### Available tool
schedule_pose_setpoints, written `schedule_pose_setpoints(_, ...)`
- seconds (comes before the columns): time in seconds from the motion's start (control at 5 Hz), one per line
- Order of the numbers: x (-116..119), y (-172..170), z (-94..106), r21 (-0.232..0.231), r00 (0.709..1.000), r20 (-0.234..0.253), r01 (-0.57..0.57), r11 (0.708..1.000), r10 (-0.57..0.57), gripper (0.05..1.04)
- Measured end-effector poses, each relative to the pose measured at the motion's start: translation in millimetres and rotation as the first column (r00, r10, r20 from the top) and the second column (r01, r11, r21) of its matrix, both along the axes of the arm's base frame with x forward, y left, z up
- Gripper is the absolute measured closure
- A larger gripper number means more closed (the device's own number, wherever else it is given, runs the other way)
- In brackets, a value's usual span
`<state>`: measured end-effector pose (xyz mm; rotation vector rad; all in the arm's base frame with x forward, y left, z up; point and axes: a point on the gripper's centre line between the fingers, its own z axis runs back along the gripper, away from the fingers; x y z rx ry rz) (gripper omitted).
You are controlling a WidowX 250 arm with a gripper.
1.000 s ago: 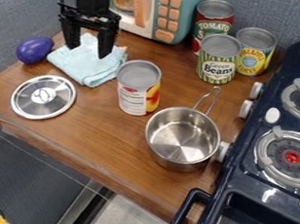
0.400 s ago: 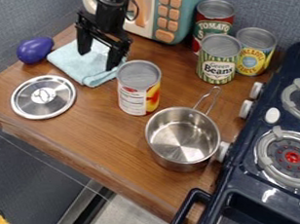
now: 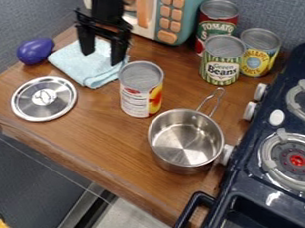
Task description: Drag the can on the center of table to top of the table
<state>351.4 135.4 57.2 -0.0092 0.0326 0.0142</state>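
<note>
In the middle of the worktop [image 3: 94, 131], the can [image 3: 140, 92] stands upright, the pan [image 3: 186, 138] just beside it, near right. The microwave [image 3: 171, 14], red can [image 3: 212, 28], striped can [image 3: 221, 62] and yellow can [image 3: 258, 57] crowd the far side. The pincer [image 3: 101, 59] hangs spread over the cloth [image 3: 79, 70], to the can's far left. Left lie the lid [image 3: 27, 98] and purple toy [image 3: 34, 52]; the stove [image 3: 243, 183] flanks the right.

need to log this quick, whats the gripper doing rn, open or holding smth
Pincer: open and empty, its fingers spread apart above the light blue cloth.
</note>
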Motion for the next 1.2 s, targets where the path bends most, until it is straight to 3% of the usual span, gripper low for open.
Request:
schedule_pose_setpoints(0.2,-7.3,-8.6,13.6,-0.024,1.0,0.016,0.021,0.999,-0.021,0.083)
schedule_pose_setpoints(0.4,-14.4,-13.5,19.3,0.019,0.999,0.006,0.032,0.999,-0.033,0.083)
schedule_pose_setpoints(1.0,-24.3,-21.0,21.6,0.058,0.998,-0.002,0.064,0.996,-0.064,0.083)
schedule_pose_setpoints(1.2,-29.8,-9.3,11.0,0.061,0.999,-0.037,0.014,0.998,-0.012,0.083)
